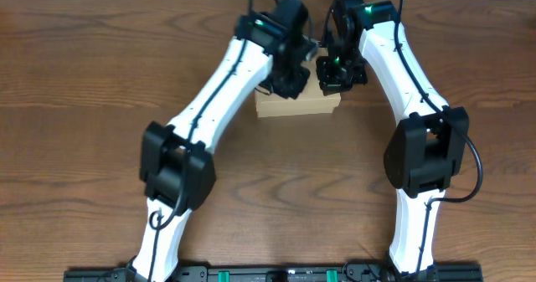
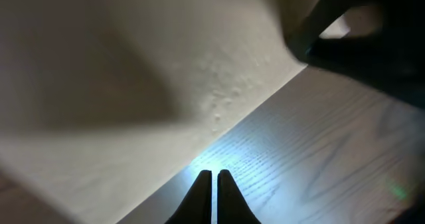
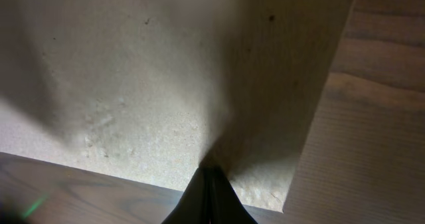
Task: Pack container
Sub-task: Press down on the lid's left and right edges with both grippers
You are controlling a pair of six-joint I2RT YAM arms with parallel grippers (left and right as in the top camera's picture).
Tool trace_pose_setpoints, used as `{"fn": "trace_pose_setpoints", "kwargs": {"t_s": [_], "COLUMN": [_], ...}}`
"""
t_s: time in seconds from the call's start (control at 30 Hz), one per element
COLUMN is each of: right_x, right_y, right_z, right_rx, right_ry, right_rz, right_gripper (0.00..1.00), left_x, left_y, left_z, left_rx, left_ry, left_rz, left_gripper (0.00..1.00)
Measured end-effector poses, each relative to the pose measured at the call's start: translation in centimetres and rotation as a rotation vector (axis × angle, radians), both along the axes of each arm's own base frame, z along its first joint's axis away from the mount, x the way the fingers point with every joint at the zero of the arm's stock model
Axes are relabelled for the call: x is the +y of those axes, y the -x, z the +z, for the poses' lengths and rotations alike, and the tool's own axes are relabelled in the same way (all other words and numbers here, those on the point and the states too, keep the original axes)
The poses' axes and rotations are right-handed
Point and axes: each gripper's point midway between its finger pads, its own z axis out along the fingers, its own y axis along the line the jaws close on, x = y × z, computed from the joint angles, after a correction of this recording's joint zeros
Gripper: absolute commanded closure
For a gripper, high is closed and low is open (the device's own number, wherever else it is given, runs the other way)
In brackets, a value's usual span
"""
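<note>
The tan cardboard container (image 1: 300, 106) sits on the table at the far middle, largely covered by both wrists. In the left wrist view its flat side (image 2: 133, 71) fills the upper left, close to the camera. My left gripper (image 2: 214, 173) is shut and empty, its tips at the box's lower edge over the table. In the right wrist view the container's flat surface (image 3: 166, 84) fills most of the frame. My right gripper (image 3: 211, 172) is shut, its tips pressed against that surface near its edge. Whether the lid is open or closed is hidden.
The brown wooden table (image 1: 84, 81) stretches on all sides of the box. The right arm's dark gripper body (image 2: 372, 51) shows at the upper right of the left wrist view. Both arm bases stand at the near table edge.
</note>
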Motion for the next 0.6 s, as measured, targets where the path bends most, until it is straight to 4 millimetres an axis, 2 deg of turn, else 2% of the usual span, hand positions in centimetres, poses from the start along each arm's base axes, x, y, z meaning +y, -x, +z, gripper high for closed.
{"fn": "trace_pose_setpoints", "kwargs": {"t_s": [0.17, 0.4, 0.6], "right_x": [0.0, 0.0, -0.2], "right_y": [0.1, 0.2, 0.6], "right_z": [0.0, 0.0, 0.2], "right_rx": [0.004, 0.006, 0.023], "right_ry": [0.001, 0.001, 0.004], "right_rz": [0.0, 0.002, 0.007], "right_gripper": [0.99, 0.99, 0.99], "left_x": [0.4, 0.9, 2.6], "left_y": [0.6, 0.6, -0.1], "left_z": [-2.8, -2.9, -2.8], "left_rx": [0.081, 0.097, 0.118], "left_ry": [-0.043, -0.048, -0.049], "left_rz": [0.011, 0.03, 0.076], "left_gripper": [0.94, 0.95, 0.94]}}
